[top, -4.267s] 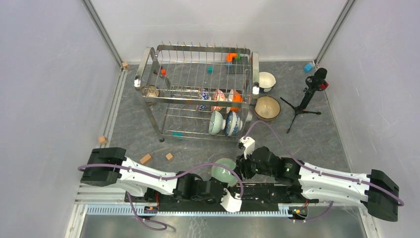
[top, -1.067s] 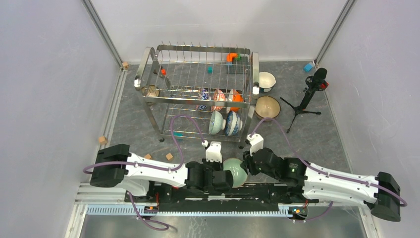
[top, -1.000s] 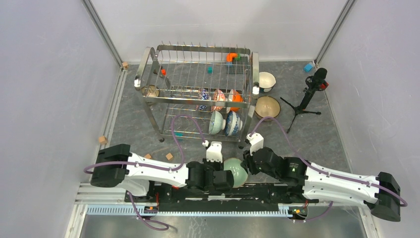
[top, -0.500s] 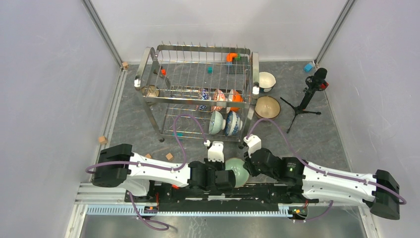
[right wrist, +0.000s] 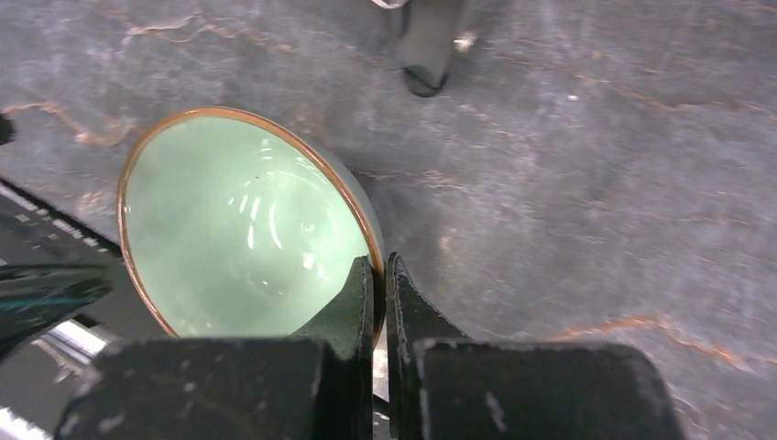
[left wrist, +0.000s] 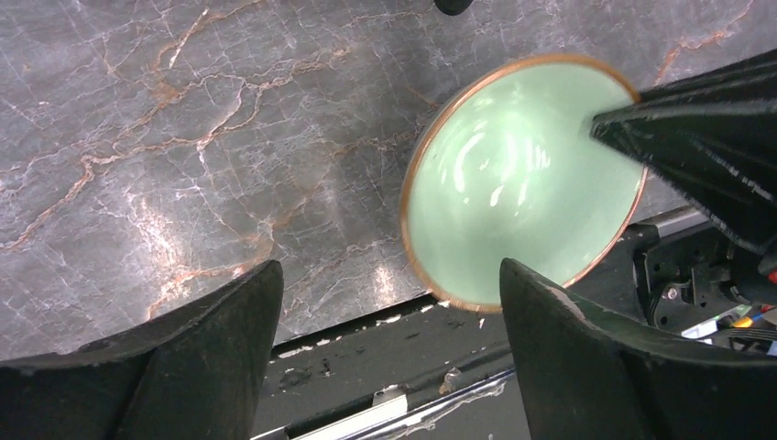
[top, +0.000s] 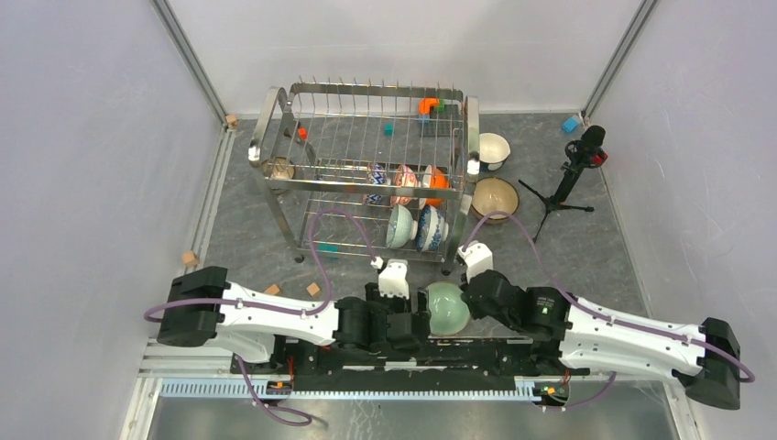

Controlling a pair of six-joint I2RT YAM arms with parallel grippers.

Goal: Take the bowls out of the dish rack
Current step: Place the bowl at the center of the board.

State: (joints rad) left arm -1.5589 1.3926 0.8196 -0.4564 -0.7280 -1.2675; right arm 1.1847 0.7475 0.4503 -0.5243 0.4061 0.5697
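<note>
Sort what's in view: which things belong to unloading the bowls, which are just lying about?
Job: dish rack; racked bowls; pale green bowl in right pincer; bowls beside rack.
Lying about: microphone stand; wooden blocks; blue block.

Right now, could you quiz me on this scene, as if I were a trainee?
1. Which hand grips the green bowl? A) left B) right C) both
2. True or false: the left hand is open, with nothing in it.
3. How many bowls stand on the table just right of the rack?

Key
1. B: the right hand pinches the rim.
2. True: its fingers stand wide apart, clear of the green bowl.
3. Two: a white bowl and a tan bowl.
</note>
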